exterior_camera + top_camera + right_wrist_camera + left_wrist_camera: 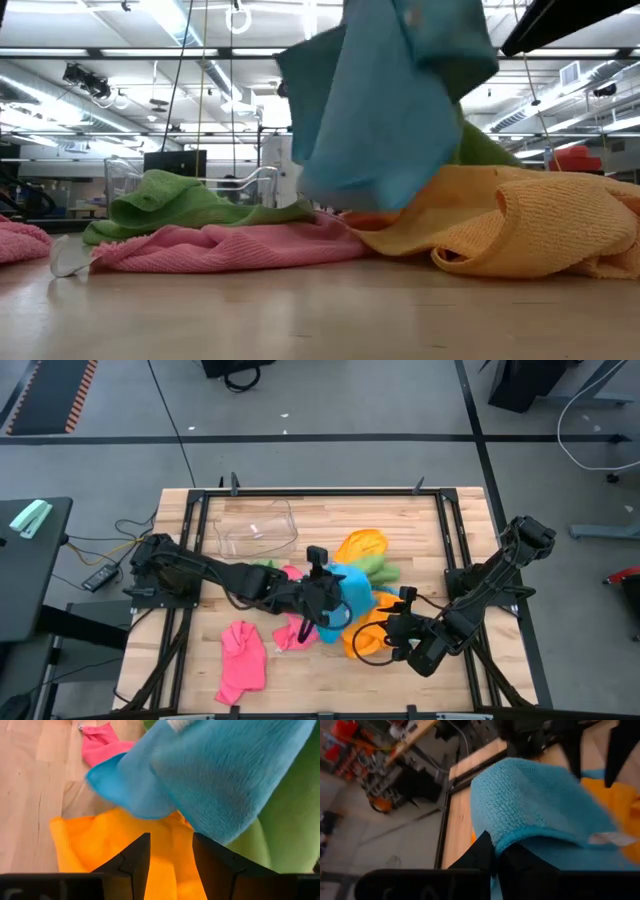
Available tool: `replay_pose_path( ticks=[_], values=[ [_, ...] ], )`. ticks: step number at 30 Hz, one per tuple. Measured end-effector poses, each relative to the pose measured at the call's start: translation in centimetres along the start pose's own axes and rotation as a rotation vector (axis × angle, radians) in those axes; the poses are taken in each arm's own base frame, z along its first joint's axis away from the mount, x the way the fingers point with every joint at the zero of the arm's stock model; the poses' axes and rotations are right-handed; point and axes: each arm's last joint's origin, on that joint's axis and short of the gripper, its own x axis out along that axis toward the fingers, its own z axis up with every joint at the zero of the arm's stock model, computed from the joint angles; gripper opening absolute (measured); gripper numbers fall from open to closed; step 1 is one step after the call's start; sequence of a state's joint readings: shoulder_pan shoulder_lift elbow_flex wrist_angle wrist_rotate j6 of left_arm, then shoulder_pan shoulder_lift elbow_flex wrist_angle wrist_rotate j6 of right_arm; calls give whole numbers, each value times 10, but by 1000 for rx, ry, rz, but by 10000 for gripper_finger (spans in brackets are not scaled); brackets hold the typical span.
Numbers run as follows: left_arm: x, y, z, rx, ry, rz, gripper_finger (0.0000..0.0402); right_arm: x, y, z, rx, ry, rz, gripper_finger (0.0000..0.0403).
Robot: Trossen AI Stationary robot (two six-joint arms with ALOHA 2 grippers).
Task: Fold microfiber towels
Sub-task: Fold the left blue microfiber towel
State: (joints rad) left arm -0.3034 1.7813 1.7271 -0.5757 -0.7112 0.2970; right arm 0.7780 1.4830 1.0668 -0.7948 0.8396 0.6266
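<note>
Wooden table [200, 650]: high view alone shows separate pink towel [242, 660].

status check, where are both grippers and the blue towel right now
Left gripper shut on blue towel, lifted off the pile. Right gripper open, empty, over orange towel. Green towel and pink towel crowd underneath.

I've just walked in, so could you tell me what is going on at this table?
The robot is sorting out a heap of microfiber towels for folding. The left tool is shut on the edge of the blue towel and holds it lifted above the pile, hanging clear of the table. The right tool is open, hovering over an orange towel without gripping anything. Green, pink and orange towels lie crumpled beneath; one more pink towel lies apart. A clear tub sits behind.
</note>
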Motion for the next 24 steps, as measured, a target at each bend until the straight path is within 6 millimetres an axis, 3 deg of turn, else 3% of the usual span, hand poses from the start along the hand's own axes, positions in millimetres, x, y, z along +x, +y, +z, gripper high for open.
replay_pose_path(
  ticks=[6,13,19,24],
  values=[
    [35,11,-22,-129,99,-80,12,0,0,0,13,-2,-5,157],
    [82,4,-66,-99,272,-64,21,0,0,-1,49,2,-7,157],
    [93,-1,-92,-34,354,-102,17,1,0,1,55,-4,-4,157],
    [89,-5,-94,36,379,-117,79,3,-2,2,59,-2,-10,157]
  ],
)
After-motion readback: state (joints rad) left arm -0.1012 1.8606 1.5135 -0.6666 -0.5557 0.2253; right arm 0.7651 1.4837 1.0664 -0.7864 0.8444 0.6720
